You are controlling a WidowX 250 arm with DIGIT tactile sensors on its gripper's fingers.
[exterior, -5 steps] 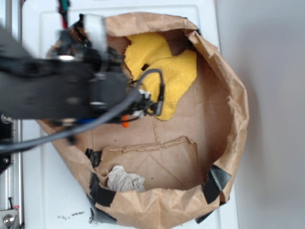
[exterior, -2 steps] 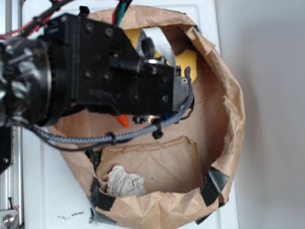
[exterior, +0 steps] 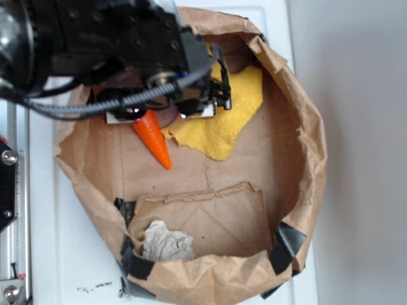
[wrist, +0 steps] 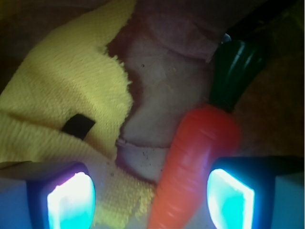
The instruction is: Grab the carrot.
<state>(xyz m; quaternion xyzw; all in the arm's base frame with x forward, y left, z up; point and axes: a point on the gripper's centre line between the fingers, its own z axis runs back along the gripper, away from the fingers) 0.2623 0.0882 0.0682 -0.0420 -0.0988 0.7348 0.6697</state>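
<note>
Carrot (wrist: 195, 157) lies on the paper bag's (exterior: 299, 210) floor near its upper-left rim, beside the yellow cloth (exterior: 238, 105). Gripper (wrist: 150, 195) hangs spread wide, seemingly off-centre, carrot hugging one pad. Best shift sideways to centre it, lower, then close across the thick middle.

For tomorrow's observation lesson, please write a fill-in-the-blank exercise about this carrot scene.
1. The carrot has a dark ____ stem.
2. The cloth beside the carrot is ____.
3. In the wrist view, the carrot lies between the end effector fingers, nearer the one on the ____ of the picture.
4. Everything lies inside a brown ____ bag.

Missing words: green; yellow; right; paper
</note>
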